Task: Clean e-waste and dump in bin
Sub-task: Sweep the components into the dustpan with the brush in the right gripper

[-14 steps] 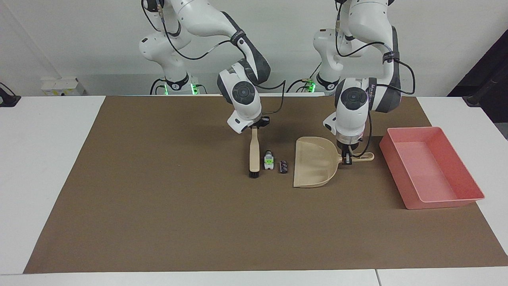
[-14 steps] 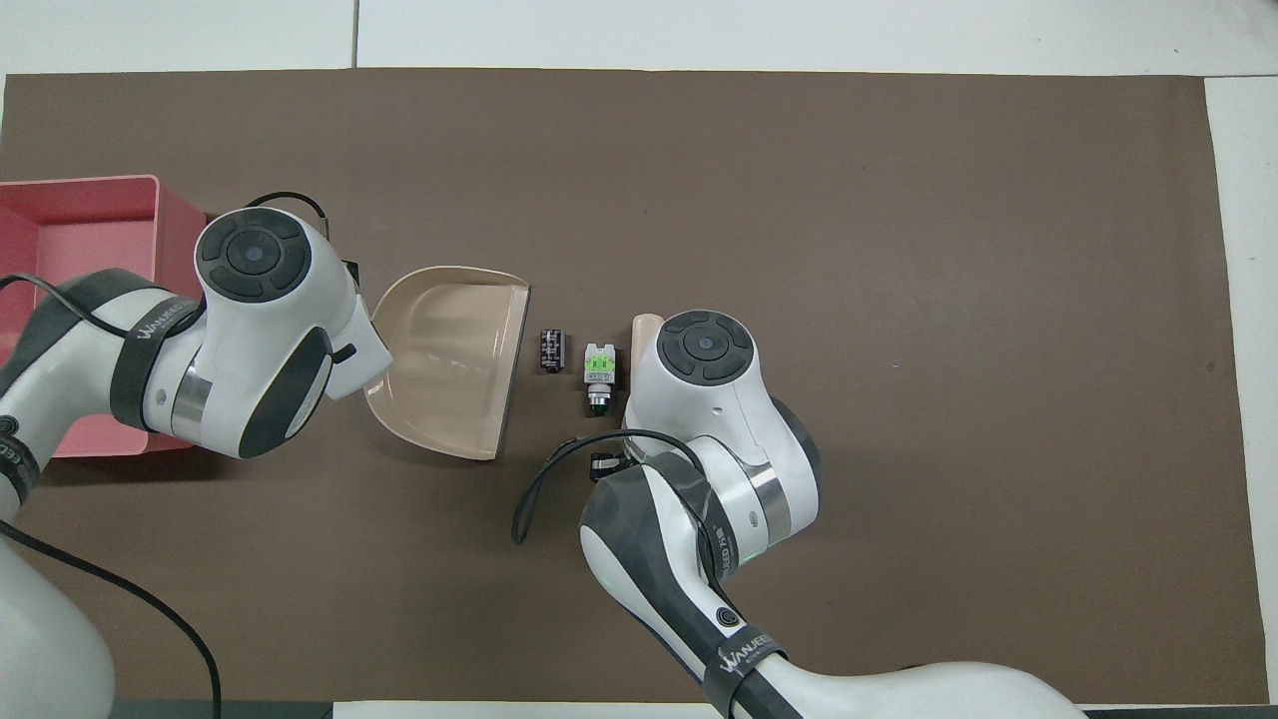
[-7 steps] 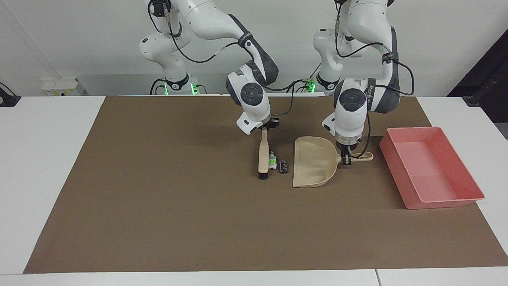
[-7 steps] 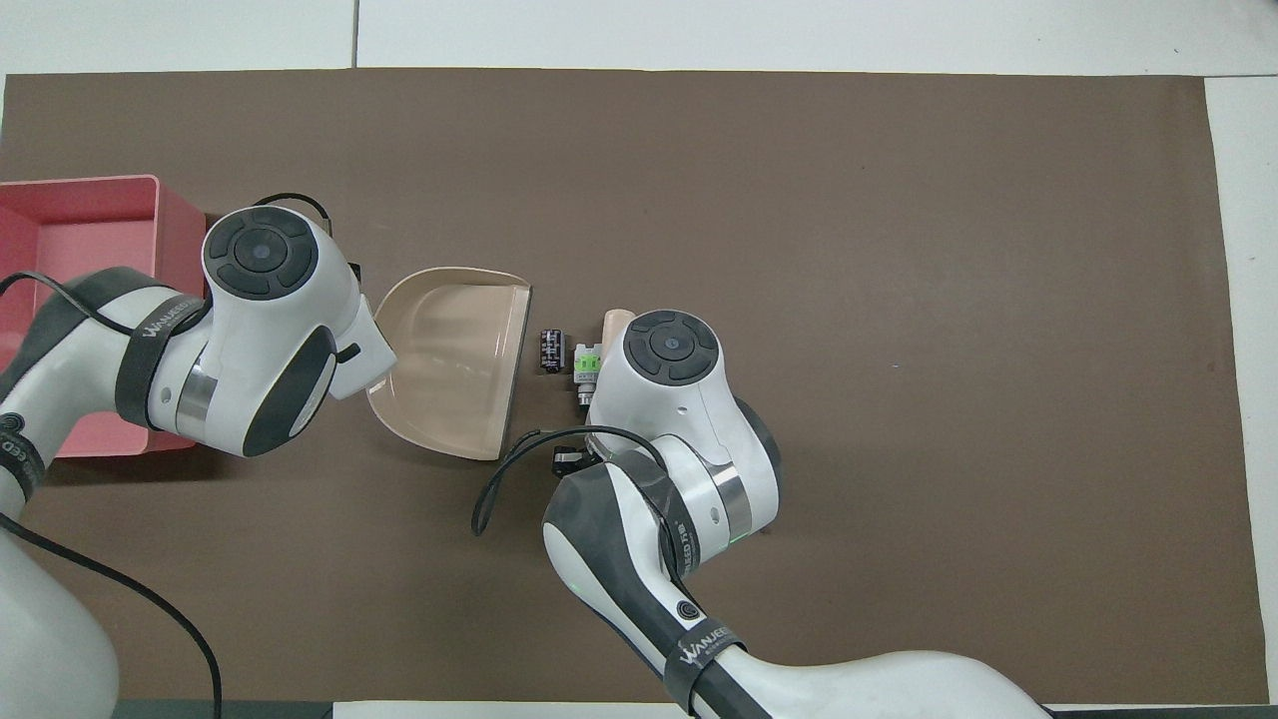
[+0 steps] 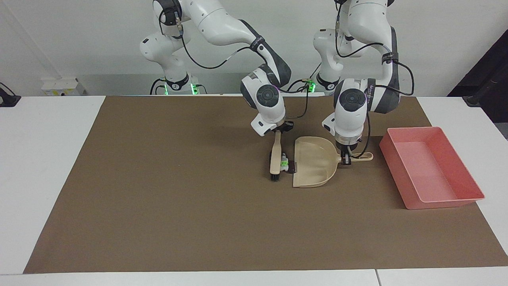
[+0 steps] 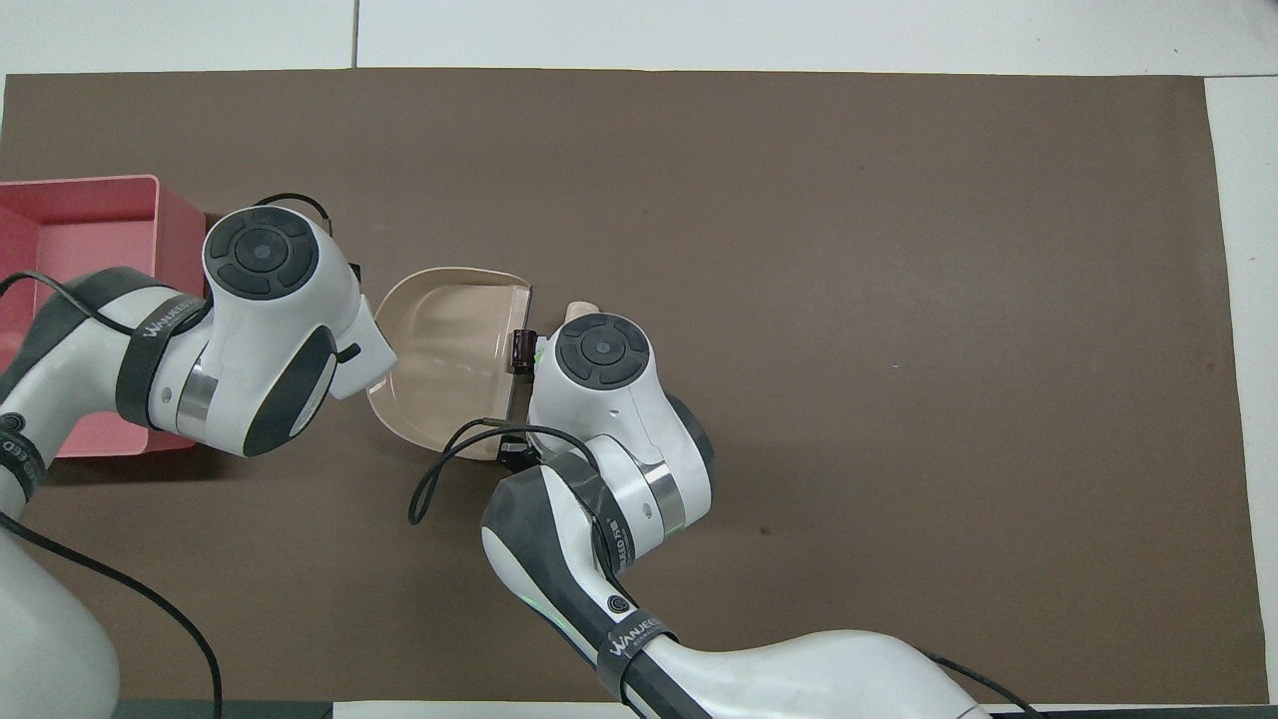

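Right gripper (image 5: 277, 131) is closed on the handle of the brush (image 5: 274, 159), whose black bristles are down on the brown mat (image 5: 166, 190). Compared with a second ago, this brush has travelled sideways toward the left arm's end of the table and has pushed the e-waste along. The white block with the green patch (image 5: 283, 163) is now pressed between the brush and the dark cylinder (image 5: 291, 167). In the overhead view the cylinder (image 6: 521, 350) sits right at the open lip of the dustpan (image 5: 313, 167); whether it is already on the lip I cannot tell. Before, both pieces were lying apart from the pan; now the gap is gone.

Left gripper (image 5: 347, 155) is closed on the dustpan's handle and has kept the pan flat in nearly the same place.

My judgement is that the sweeping is almost finished: a little more push should bring both pieces inside the pan. One risk is that the cylinder rolls along the lip instead of going over it.

The bin (image 5: 456, 200), a pink tray, stands beside the dustpan toward the left arm's end, with nothing visible inside.
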Robot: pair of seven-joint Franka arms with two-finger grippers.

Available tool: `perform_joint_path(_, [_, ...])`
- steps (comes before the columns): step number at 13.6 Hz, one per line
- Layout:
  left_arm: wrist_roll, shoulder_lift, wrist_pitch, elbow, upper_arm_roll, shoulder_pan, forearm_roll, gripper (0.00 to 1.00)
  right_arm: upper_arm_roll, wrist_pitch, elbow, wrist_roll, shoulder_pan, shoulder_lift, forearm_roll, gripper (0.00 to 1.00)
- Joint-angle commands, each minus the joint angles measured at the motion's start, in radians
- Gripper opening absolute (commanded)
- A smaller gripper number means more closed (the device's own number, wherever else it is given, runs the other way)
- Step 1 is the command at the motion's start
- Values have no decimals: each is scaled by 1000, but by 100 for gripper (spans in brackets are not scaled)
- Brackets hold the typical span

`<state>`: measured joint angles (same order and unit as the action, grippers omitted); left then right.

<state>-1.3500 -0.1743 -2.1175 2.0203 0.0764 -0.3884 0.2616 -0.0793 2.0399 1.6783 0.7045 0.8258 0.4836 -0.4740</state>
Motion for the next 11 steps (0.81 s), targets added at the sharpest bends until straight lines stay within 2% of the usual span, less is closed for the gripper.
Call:
perform_joint_path(1, [23,-14,11,-11,8,-20,18,0,36,-15,-136,71,-4,113,-23,0])
perform_joint_path(4, [11,-7,-36,21,6,-14,18,0,58,-17,-285,151,1,226,-18,0])
perform_joint_path(11, [-26,-7,-48,28,5,12,10,0,73,-153,-452,233,-19,262,-21,0])
